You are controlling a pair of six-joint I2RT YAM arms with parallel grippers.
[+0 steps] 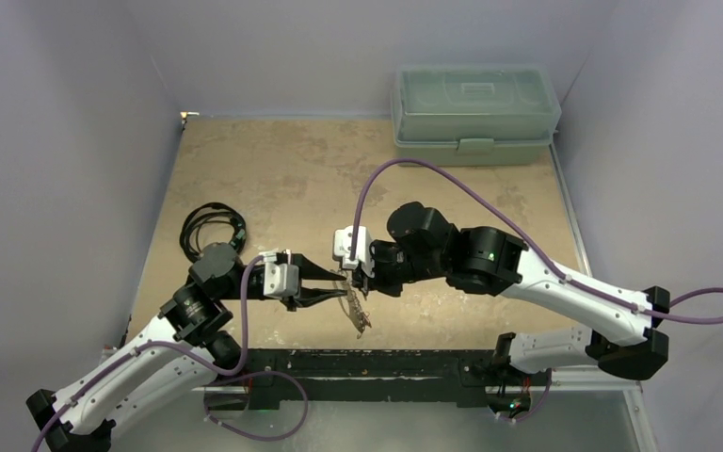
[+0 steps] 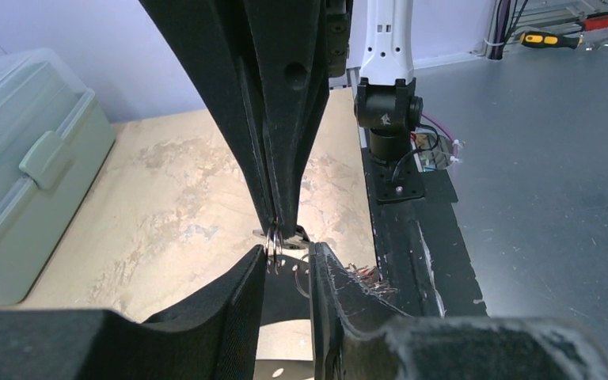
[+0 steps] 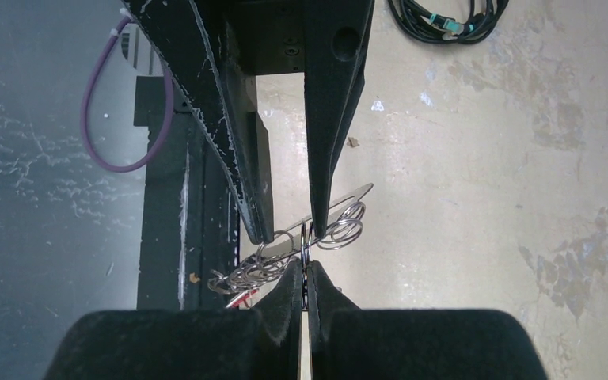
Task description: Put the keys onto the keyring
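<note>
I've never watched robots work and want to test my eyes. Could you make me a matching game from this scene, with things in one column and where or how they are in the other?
Things:
1. box
2. cable
3. keyring
4. right gripper

Place or state:
A. hanging in the air
B. jaws shut
C. far right corner, lid closed
D. lying coiled on the left

Pairs: 1-C, 2-D, 3-A, 4-B

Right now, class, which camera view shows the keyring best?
Right wrist: the keyring shows its loops and flat plate close up. Top external shows only a small dangling glint; left wrist, just a sliver.
</note>
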